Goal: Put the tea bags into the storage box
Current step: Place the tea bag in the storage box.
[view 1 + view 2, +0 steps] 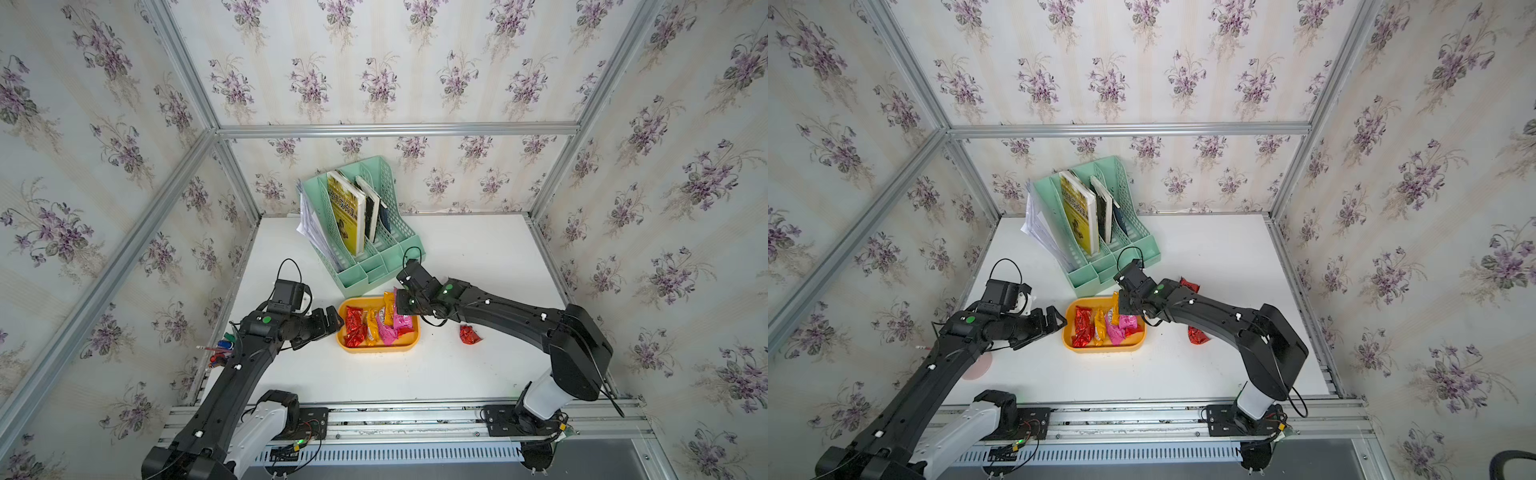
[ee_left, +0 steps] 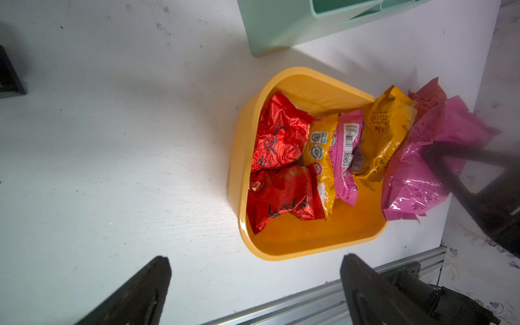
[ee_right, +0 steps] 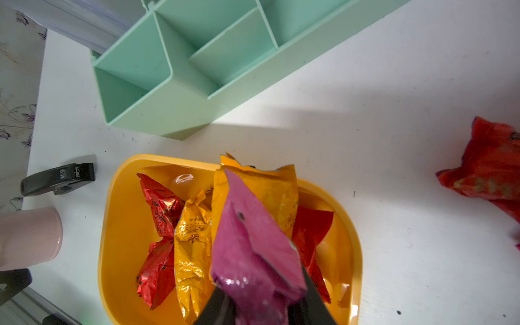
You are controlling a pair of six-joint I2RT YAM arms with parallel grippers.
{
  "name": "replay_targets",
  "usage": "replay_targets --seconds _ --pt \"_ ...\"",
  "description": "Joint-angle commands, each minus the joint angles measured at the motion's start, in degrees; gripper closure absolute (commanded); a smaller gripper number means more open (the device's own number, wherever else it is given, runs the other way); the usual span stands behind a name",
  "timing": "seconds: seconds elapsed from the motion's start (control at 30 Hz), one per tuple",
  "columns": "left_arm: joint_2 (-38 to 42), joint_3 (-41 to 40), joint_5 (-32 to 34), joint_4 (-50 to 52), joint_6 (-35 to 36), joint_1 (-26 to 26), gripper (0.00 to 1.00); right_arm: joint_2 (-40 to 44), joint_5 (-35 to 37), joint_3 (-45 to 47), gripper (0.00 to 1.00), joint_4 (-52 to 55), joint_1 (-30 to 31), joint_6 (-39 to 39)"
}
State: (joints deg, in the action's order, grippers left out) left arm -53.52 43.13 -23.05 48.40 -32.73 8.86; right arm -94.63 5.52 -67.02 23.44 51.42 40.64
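Right pincer [image 3: 261, 301] clenched on a pink tea bag [image 3: 253, 247] — held just above the right end of the storage box [image 1: 376, 349], long axis roughly near-to-far. Left pincer [image 2: 254, 263] released, beside the box's left end. A red tea bag [image 1: 469, 334] lies right of the box on the bench [image 1: 457, 257] — nearer the right arm.

**Inspector:** Arm casings?

**Assistant:** Left matte black arm [image 1: 232, 374] and right matte black arm [image 1: 511, 316], each rising from a rounded white shoulder shell [image 1: 262, 424]. Each wrist carries a round green dot [image 1: 266, 319]. Small white clips [image 1: 542, 316] sit along the links.

**Inspector:** Cabling, end fittings?

**Assistant:** A thin black cable loop [image 1: 291, 266] at each wrist. Left gripper [image 2: 254, 260]: black wedge-shaped fingers.
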Motion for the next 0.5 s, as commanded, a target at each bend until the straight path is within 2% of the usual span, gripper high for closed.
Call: replay_targets --seconds 0.0,0.23,0.47 --pt "0.4 0.0 -1.1 1.5 1.3 -0.1 0.01 -0.9 0.6 0.0 0.70 0.8 0.4 1.8" --pt "1.3 -0.5 -1.2 0.6 -0.1 -0.1 0.01 1.9 -1.9 0.1 0.70 0.5 2.0 2.4" --pt "1.5 -0.7 -1.3 0.1 -0.9 -0.1 0.01 3.6 5.8 1.1 0.69 4.4 1.9 2.3"
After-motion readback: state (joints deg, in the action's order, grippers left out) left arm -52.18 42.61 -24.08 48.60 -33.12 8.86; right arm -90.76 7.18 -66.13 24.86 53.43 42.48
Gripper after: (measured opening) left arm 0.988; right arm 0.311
